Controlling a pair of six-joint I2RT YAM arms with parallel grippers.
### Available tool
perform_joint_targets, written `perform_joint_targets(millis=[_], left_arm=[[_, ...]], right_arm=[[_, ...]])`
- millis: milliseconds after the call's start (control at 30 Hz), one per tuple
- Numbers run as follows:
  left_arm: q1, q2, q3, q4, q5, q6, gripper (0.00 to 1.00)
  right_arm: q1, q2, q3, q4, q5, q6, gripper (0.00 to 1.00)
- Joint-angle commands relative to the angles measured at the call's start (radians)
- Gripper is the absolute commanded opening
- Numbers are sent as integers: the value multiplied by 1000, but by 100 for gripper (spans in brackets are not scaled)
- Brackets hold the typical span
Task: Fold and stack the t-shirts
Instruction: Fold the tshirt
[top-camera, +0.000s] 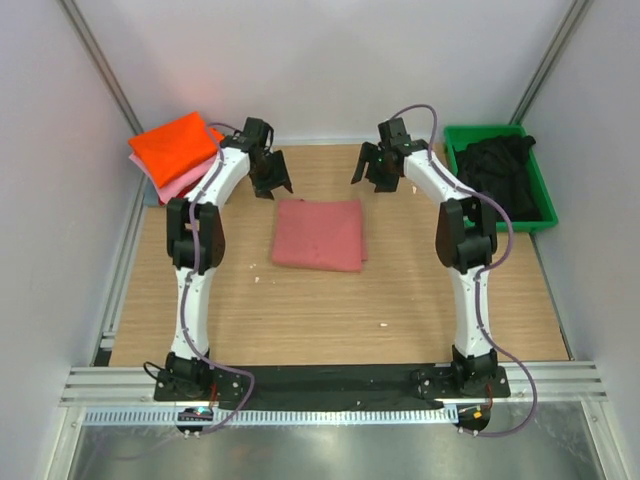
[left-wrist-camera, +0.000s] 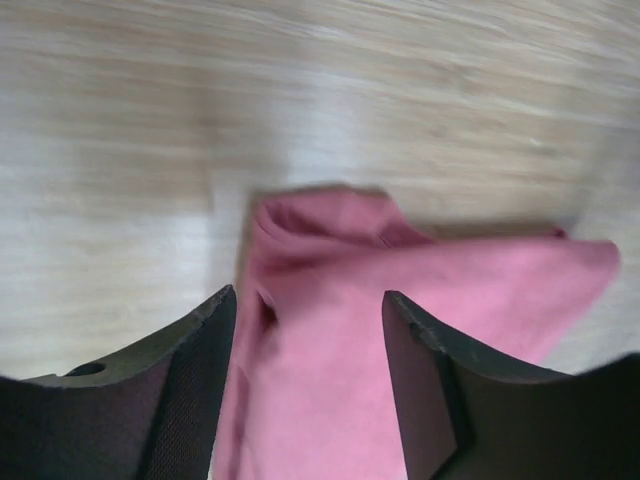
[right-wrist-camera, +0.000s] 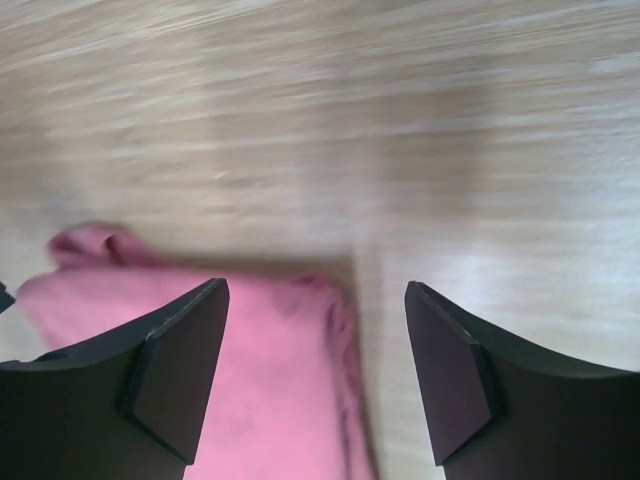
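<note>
Nearest you, past the arm bases, the wooden table (top-camera: 330, 320) carries the salmon-red t-shirt (top-camera: 320, 233), folded to a rough square and lying flat at its middle. Just beyond, your two grippers hang above the board. The left gripper (top-camera: 275, 188) is over the shirt's far left corner and the right gripper (top-camera: 374, 182) is just off its far right corner. Each has its jaws standing well apart and closed on nothing (the wrist views show the shirt's rumpled corners below the fingers, somewhat blurred). Farther back, in the far left corner, an orange t-shirt (top-camera: 178, 143) sits folded on a pink t-shirt (top-camera: 183, 182). At far right, the green bin (top-camera: 525, 222) holds a crumpled black t-shirt (top-camera: 498, 165).
</note>
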Motion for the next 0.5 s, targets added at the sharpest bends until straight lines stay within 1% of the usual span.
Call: perform_joint_targets(millis=[0, 33, 67, 100, 133, 167, 200, 233, 267, 300, 333, 367, 400, 433, 467], left_arm=[[20, 31, 136, -116, 113, 45, 62], [20, -1, 133, -94, 119, 41, 64], [20, -22, 109, -85, 125, 39, 64], [18, -47, 91, -77, 119, 39, 65], [17, -108, 69, -67, 115, 40, 65], [14, -137, 16, -62, 84, 50, 65], [11, -176, -18, -59, 61, 53, 65], [6, -211, -55, -51, 41, 54, 65], [-6, -289, -137, -42, 27, 62, 64], [-12, -326, -187, -15, -12, 62, 62], [-20, -366, -242, 2, -25, 60, 61], [-31, -412, -358, 27, -36, 57, 60], [-37, -488, -420, 53, -43, 39, 58], [-40, -528, -481, 114, -39, 22, 56], [-46, -562, -608, 155, -21, 8, 55]], right_arm=[[-11, -8, 47, -82, 8, 25, 78], [-10, -84, -3, -47, 16, 36, 78], [1, -124, -59, 16, 28, 42, 78], [4, -161, -153, 33, 43, 45, 79], [9, -204, -195, 44, 74, 44, 79], [18, -277, -241, 67, 81, 42, 79], [32, -320, -328, 79, 95, 44, 79], [44, -359, -372, 95, 100, 44, 79], [55, -428, -416, 134, 82, 45, 79], [79, -454, -494, 158, 65, 47, 79], [88, -477, -531, 176, 46, 61, 79], [98, -500, -567, 229, 14, 68, 78], [111, -528, -629, 263, -53, 71, 77], [127, -532, -657, 335, -97, 94, 76], [131, -534, -680, 378, -142, 107, 74]])
